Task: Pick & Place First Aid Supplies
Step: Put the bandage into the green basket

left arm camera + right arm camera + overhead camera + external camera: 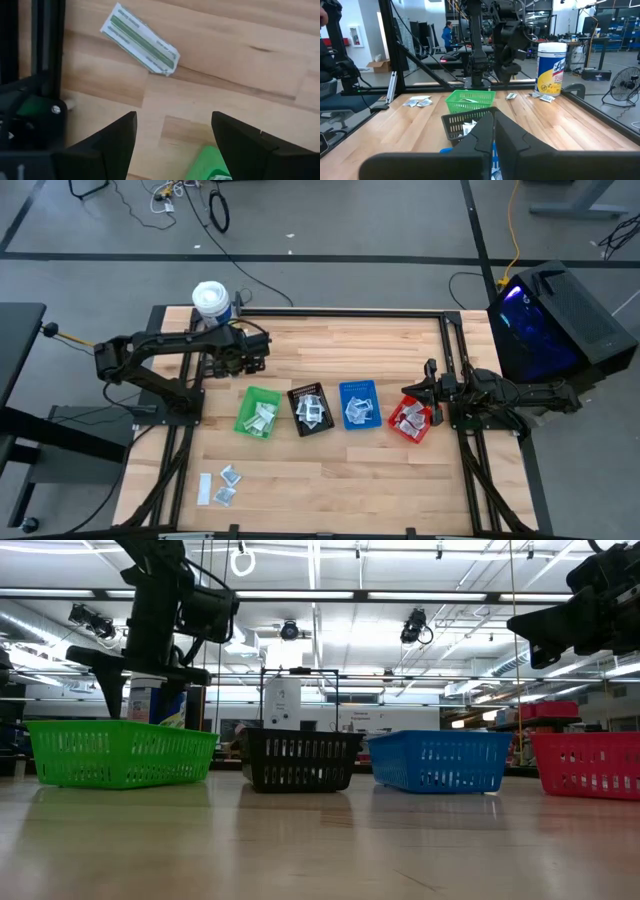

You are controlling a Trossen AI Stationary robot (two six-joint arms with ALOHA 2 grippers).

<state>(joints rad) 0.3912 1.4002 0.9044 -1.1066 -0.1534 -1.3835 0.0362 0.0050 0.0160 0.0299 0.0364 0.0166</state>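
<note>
A white strip packet with green stripes point(140, 46), one of the first aid supplies, lies flat on the wood at the far left of the table. My left gripper point(173, 120) hangs open above the table beside it, pointing down, near the green bin's point(258, 412) far corner point(210, 162); nothing is between its fingers. In the high view it point(250, 352) stands close to the white tub point(210, 300). More sachets lie loose near the front left point(222, 486) and fill the bins. My right gripper point(494, 131) waits shut over the red bin point(412, 420).
Four small bins stand in a row across the middle: green, black point(311, 409), blue point(359, 404) and red. Two sachets point(545, 98) lie by the tub at the far left. Black frame rails point(340, 312) run along the table's edges.
</note>
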